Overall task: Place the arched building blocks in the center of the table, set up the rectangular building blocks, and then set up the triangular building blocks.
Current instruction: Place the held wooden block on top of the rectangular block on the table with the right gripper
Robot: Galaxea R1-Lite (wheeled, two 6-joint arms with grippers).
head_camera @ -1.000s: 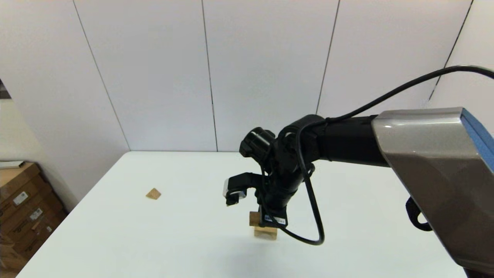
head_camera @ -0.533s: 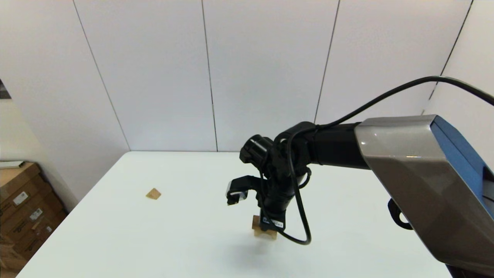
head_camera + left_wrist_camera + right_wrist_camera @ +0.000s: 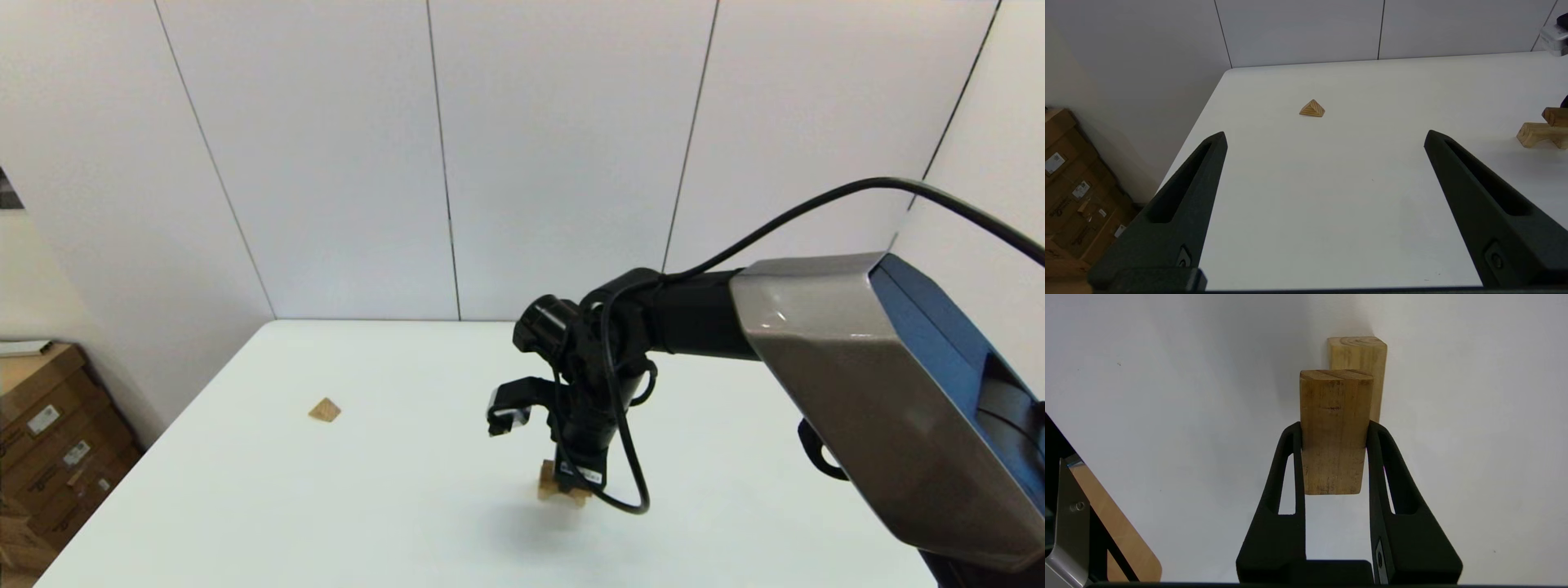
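Note:
My right gripper (image 3: 574,480) reaches to the middle of the table (image 3: 351,506), shut on the rectangular building block (image 3: 1334,416), a plain wooden bar held level between both fingers. Directly under it, the arched building block (image 3: 1361,351) stands on the table on its legs. The left wrist view shows the bar (image 3: 1554,116) just over the arch (image 3: 1533,134); I cannot tell whether they touch. The triangular building block (image 3: 325,410), a small wedge (image 3: 1312,109), lies far to the left. My left gripper (image 3: 1325,134) hovers open, high over the table, facing that wedge.
Stacked cardboard boxes (image 3: 49,441) stand on the floor past the table's left edge. A black cable (image 3: 633,482) loops down beside the right gripper. White wall panels close off the back edge of the table.
My right gripper has come down with the rectangular block, closing the gap to the arched block. The arm shifted slightly right. The triangular block has not moved.

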